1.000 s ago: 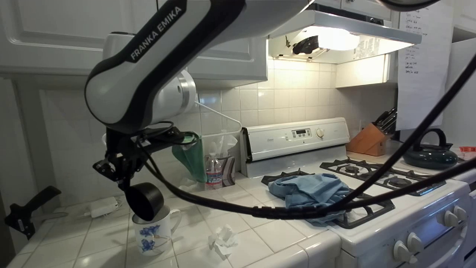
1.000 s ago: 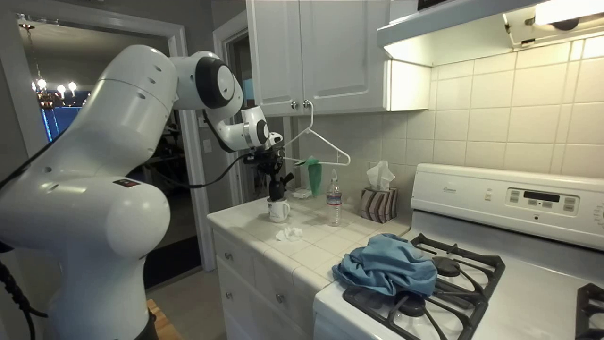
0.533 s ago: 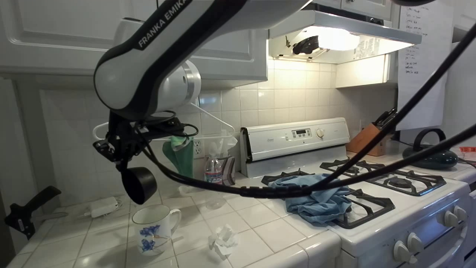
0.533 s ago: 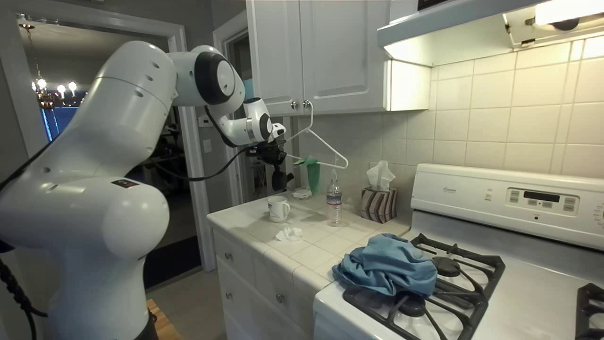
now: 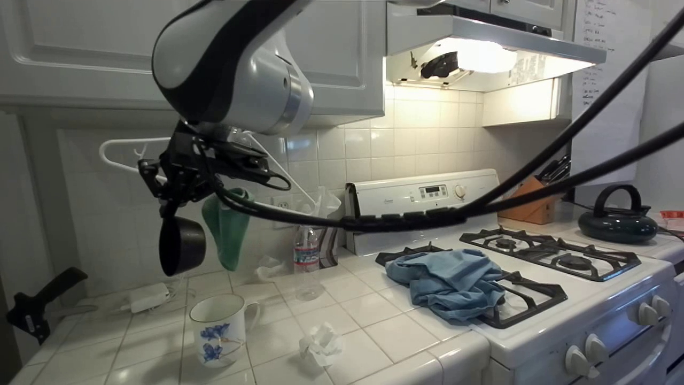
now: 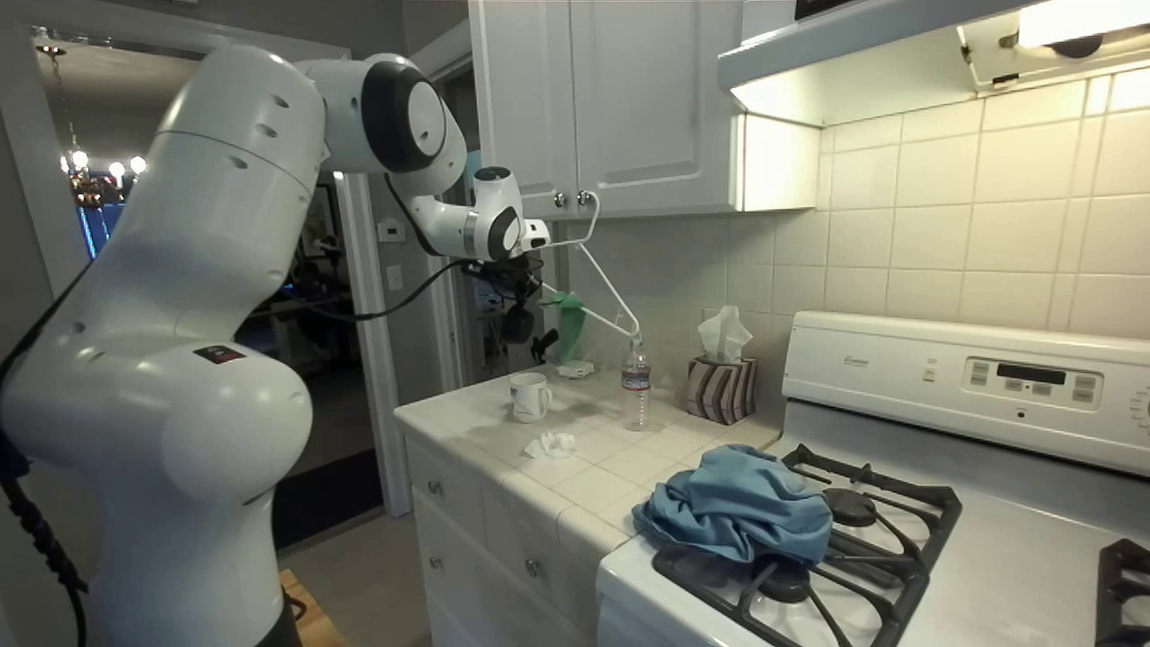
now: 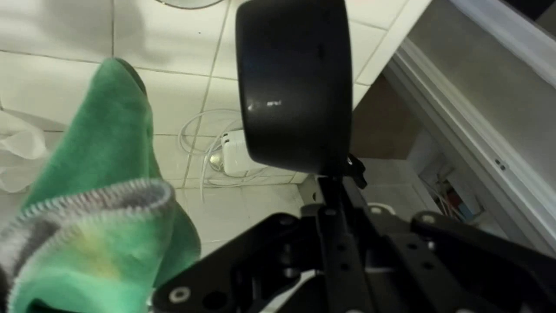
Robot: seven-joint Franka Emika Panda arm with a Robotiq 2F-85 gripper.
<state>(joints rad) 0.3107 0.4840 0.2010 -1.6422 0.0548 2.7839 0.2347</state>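
Landmark: white, ceramic-looking mug w/ blue flower print (image 5: 216,327), upright on white-tiled counter (image 5: 368,345).

Black, round-walled cup (image 7: 295,87) held by black two-finger gripper (image 7: 334,187); jaws pinched together on its narrow handle. Cup is suspended above mug lvl, offset to one side, apart from it; turned on its side, mouth seen facing sideways in an ext. view. Contents can't be told.

Above & behind mug: green fuzzy cloth (image 5: 227,230), hung on thin white hanger (image 5: 123,141), both close to gripper; contact can't be told. Behind mug: boxy white power adapter w/ cord (image 5: 149,297). Near mug: crumpled white tissue (image 5: 322,346). Right of mug in both ext. views: clear plastic bottle (image 5: 306,262). Thick black cable (image 5: 401,221) slung higher than mug.

Risks (est.): cup is gripped by handle only, so could be twisted or lost if bumped. Hanger/cloth could be snagged if gripper is swung wide. Bottle could be toppled if cable sags. Mug could be tipped if struck by a lowered, off-centre cup. Any residue could be spilled, given sideways mouth.
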